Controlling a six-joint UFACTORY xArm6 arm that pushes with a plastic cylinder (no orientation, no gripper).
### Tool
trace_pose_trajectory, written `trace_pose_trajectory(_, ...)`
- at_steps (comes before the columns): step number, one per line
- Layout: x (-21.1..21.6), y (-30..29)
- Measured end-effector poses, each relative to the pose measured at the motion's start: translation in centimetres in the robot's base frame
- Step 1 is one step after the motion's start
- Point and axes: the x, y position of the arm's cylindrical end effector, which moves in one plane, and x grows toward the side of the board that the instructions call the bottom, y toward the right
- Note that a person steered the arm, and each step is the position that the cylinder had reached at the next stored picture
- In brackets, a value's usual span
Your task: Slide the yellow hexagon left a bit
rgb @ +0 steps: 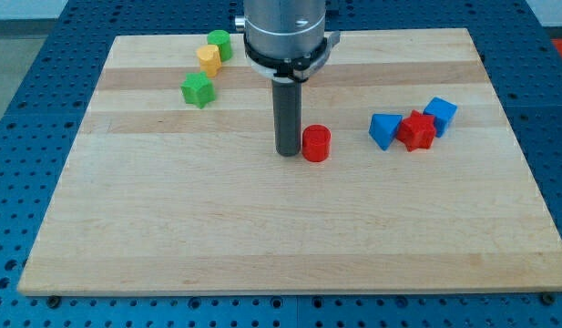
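The yellow hexagon (208, 60) lies near the view's top left of the wooden board (171, 228). It touches a green cylinder (219, 44) just above and to its right. A green star-shaped block (198, 90) lies just below it. My tip (288, 151) stands near the board's middle, far to the lower right of the yellow hexagon. It is right beside a red cylinder (316, 144), on that block's left.
At the view's right a blue triangular block (383, 129), a red star-shaped block (416, 130) and a blue cube (440, 113) sit bunched together. The board rests on a blue perforated table (25, 73).
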Motion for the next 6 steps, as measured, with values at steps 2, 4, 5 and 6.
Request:
trace_pose_trajectory(2,0.3,7.2)
trace_pose_trajectory(4,-2.6,4.1)
trace_pose_trajectory(5,-6.2,5.8)
trace_pose_trajectory(6,-10.1,9.2)
